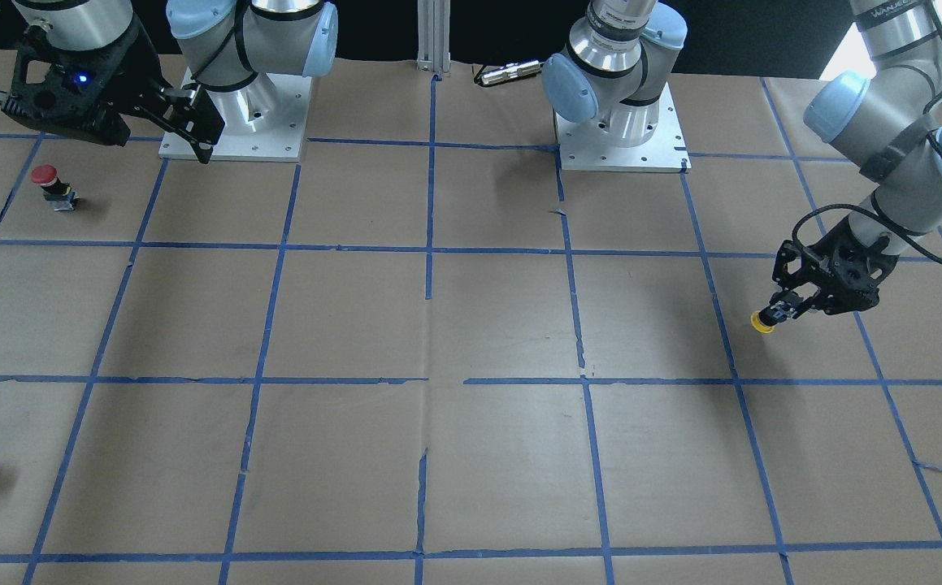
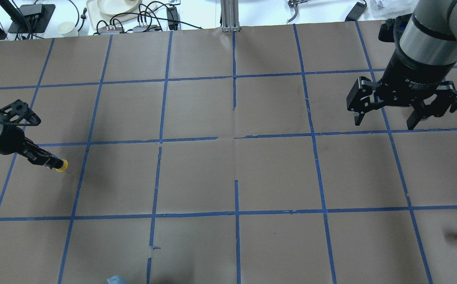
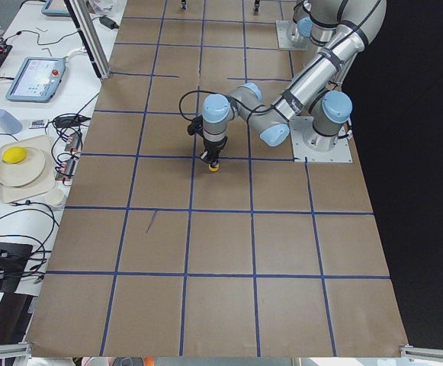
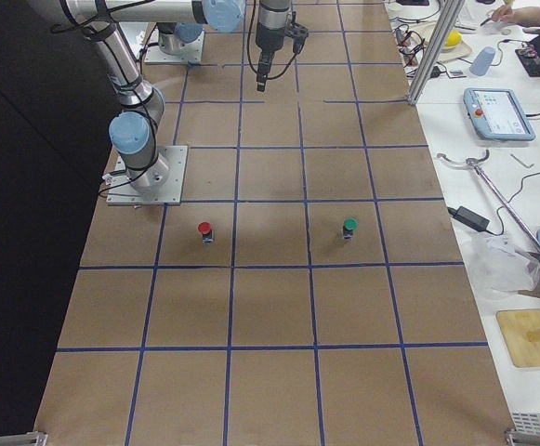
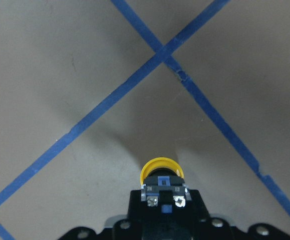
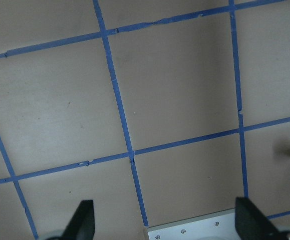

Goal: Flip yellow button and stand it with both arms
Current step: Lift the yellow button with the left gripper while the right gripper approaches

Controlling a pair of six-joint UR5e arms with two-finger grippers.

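Gripping the yellow button [image 2: 61,166] by its black body, the left claw [image 2: 49,161] sits low at 9 o'clock on the tabletop [image 2: 228,177], with the cap pointing toward 4 o'clock (whether it touches down I cannot tell). Well apart, near 2 o'clock, the right claw [image 2: 385,123] hangs spread wide and empty. A clean hand-over probably means meeting mid-tabletop, the right claw pinching the cap squarely before the left lets go.
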